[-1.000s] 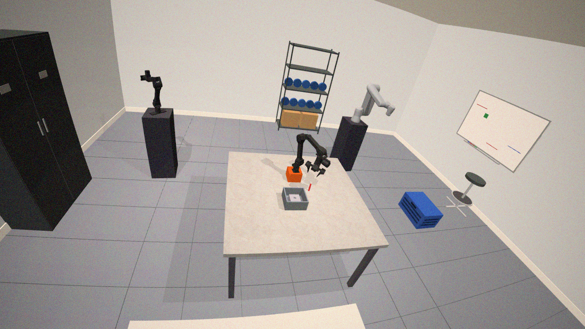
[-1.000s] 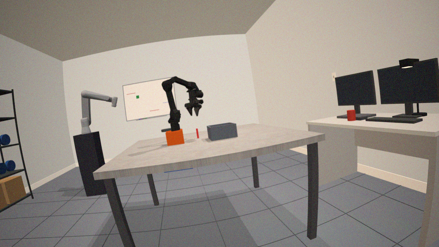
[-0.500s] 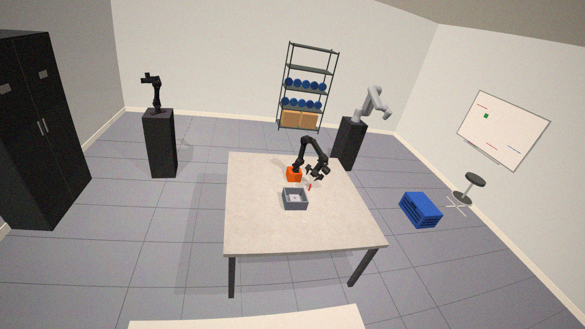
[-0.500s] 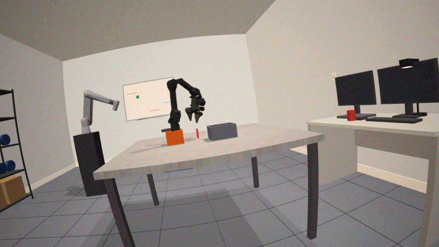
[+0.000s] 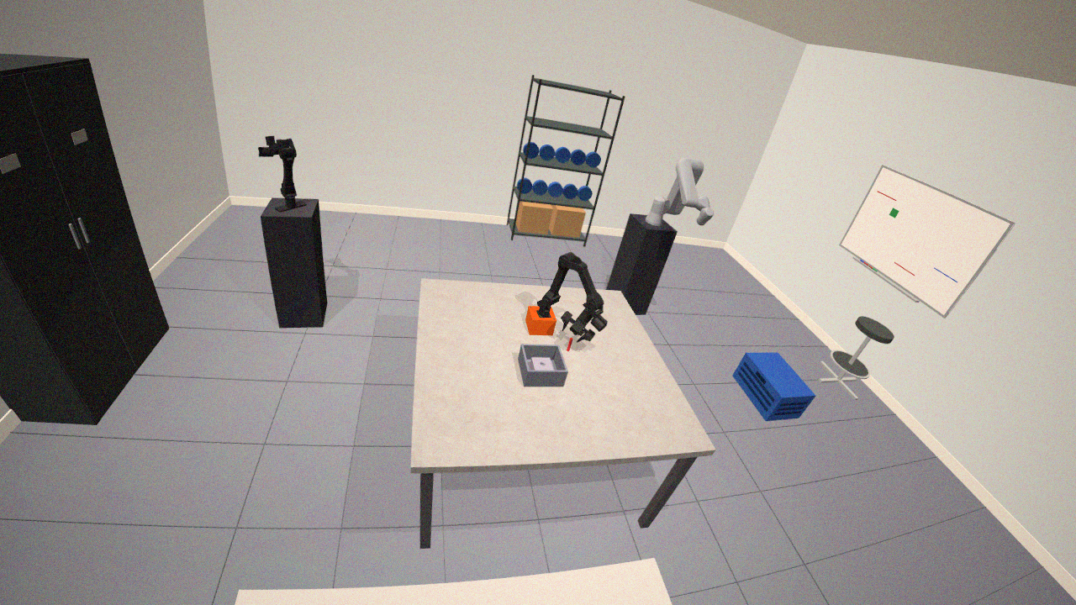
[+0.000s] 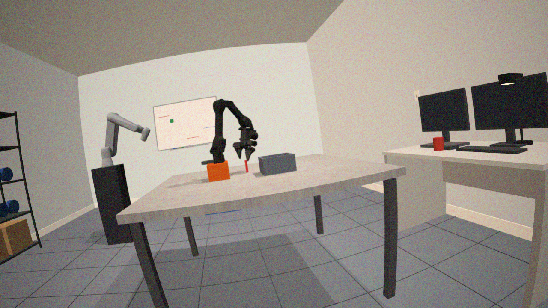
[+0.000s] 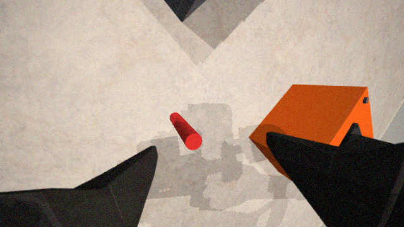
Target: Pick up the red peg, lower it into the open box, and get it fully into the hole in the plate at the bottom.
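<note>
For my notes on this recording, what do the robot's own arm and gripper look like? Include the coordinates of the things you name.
The arm (image 5: 569, 260) (image 6: 219, 126) is matte black, with chunky joints and slimmer links; no cables or markings can be made out. The gripper (image 5: 577, 328) (image 6: 243, 157) (image 7: 212, 144) is black too, with two faceted fingers that are broad at the back and taper to narrow tips.

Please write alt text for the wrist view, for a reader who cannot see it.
A red peg stands upright on a pale table, ahead of and between the open fingers of a black gripper. An orange block is partly hidden behind the right-hand finger, and a dark corner of the box shows at the top edge.
</note>
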`<action>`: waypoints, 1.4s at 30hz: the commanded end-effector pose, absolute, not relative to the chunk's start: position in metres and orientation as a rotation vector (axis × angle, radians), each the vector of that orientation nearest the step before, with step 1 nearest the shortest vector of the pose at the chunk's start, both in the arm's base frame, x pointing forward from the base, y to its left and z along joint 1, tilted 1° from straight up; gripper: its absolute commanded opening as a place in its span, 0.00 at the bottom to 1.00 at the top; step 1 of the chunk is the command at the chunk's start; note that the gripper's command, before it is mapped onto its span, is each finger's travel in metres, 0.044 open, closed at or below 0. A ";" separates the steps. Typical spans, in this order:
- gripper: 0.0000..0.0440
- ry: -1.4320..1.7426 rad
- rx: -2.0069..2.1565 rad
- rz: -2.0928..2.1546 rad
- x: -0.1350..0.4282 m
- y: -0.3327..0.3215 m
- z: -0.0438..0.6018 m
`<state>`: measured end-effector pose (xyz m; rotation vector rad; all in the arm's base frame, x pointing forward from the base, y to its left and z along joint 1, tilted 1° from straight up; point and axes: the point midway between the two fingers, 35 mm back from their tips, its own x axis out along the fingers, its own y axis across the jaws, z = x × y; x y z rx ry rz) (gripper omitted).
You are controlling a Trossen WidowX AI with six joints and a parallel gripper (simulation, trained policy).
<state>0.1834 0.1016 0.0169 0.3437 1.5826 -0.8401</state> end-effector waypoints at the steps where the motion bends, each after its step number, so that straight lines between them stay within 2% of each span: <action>1: 1.00 1.559 0.345 -0.846 0.185 0.101 -0.002; 8: 0.99 1.528 0.348 -0.837 0.186 0.099 -0.027; 11: 0.92 1.522 0.345 -0.834 0.186 0.097 -0.036; 27: 0.00 1.568 0.287 -0.880 0.171 0.088 -0.064; 42: 0.00 1.477 0.248 -0.883 0.200 0.078 -0.017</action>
